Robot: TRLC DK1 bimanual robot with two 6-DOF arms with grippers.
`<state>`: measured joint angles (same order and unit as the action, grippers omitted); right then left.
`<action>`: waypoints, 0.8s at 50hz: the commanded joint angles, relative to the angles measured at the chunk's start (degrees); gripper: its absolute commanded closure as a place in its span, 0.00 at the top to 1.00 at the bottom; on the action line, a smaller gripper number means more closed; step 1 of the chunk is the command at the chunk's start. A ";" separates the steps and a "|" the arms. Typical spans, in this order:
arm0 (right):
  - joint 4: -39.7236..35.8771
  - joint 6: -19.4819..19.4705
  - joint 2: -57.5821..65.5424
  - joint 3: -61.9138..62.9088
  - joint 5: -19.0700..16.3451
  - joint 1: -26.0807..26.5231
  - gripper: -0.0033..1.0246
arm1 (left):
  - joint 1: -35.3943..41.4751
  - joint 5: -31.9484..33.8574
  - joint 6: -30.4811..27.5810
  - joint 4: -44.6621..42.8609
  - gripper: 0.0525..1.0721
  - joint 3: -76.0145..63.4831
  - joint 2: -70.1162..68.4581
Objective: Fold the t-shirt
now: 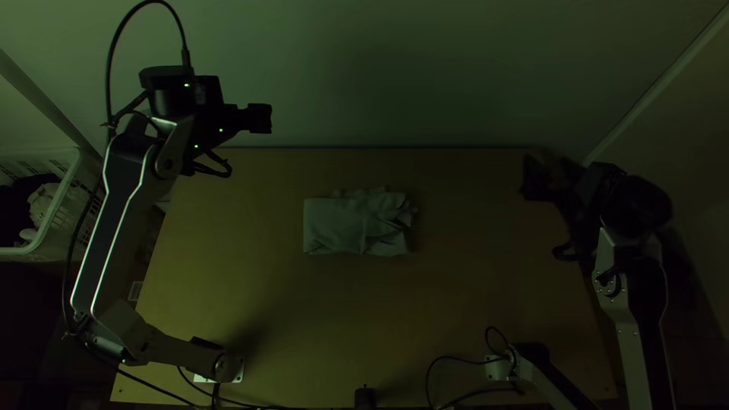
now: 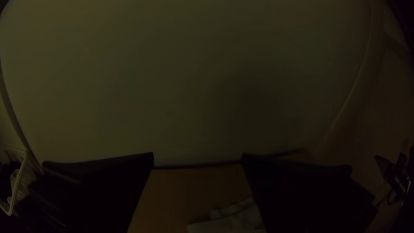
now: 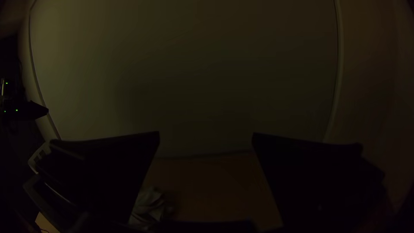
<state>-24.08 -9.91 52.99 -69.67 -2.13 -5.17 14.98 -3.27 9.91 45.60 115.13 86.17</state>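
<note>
Left pincer [image 1: 267,118] gapes, apart from folded t-shirt [image 1: 334,225].

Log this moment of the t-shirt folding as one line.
t-shirt: folded into a compact bundle on the table, right end rumpled | left hand: open, empty | right hand: open, empty | contact: neither hand on t-shirt

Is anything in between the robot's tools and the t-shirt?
No, nothing that I can see. The t-shirt lies folded up on the table, crumpled at one end. The left tool is off to its left, and the right tool off to its right.
</note>
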 commanded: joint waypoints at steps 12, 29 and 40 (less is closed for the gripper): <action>10.28 6.75 -5.62 0.15 0.46 2.09 0.96 | -10.24 -0.25 -4.90 -12.47 0.96 -21.18 -19.37; 14.67 7.01 -19.42 9.29 0.37 2.18 0.96 | -18.06 -0.69 -2.09 -28.73 0.96 -45.35 -40.91; 16.78 9.65 -31.02 16.76 0.37 1.92 0.96 | -23.68 -0.69 -1.83 -38.31 0.96 -61.78 -54.71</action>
<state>-8.91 -2.17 26.02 -55.77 -1.96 -2.90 -7.03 -3.73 7.07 11.40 60.84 37.63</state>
